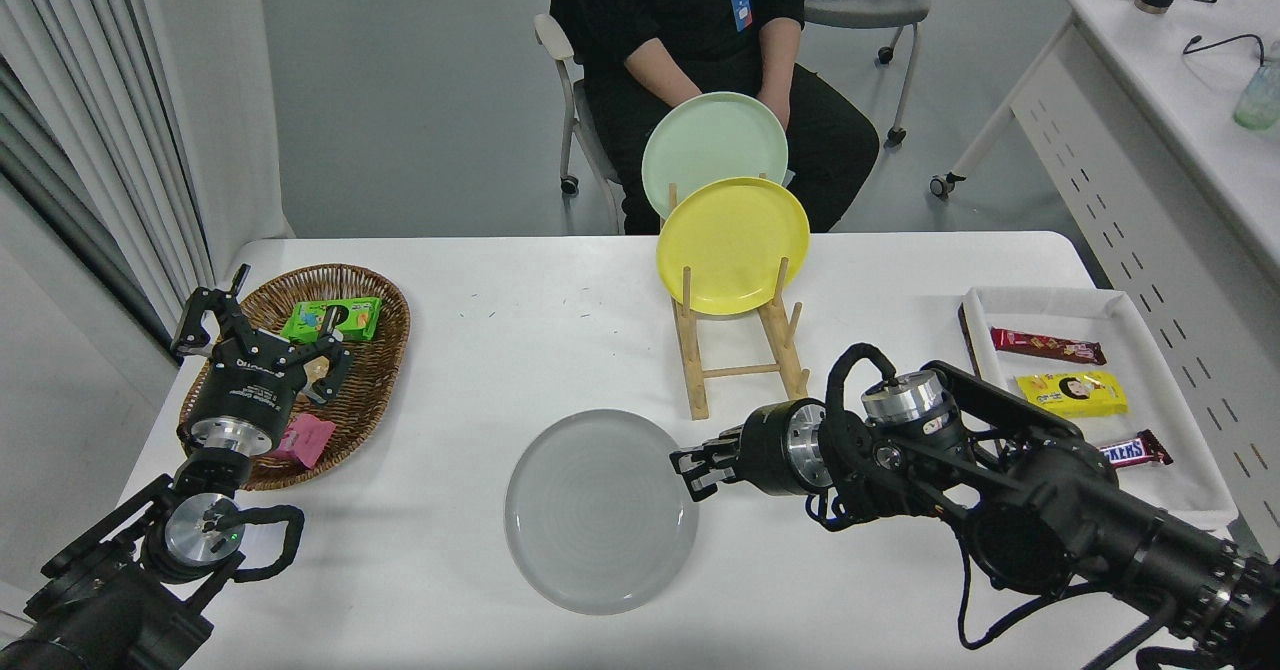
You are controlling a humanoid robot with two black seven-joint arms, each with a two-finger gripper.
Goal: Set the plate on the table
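Observation:
A round light grey plate [600, 510] lies flat, low over the front middle of the white table [520, 340]; I cannot tell whether it touches the surface. My right gripper [692, 472] reaches in from the right and is shut on the plate's right rim. At the lower left, my left gripper [258, 342] stays parked over the wicker basket, its fingers spread open and holding nothing.
A wooden rack [742, 370] behind the plate holds a yellow plate [733, 245] and a mint green plate [700, 140]. The wicker basket [375, 370] with snack packs stands at the left, and a white tray [1185, 475] with candy bars at the right. A person sits at the far side.

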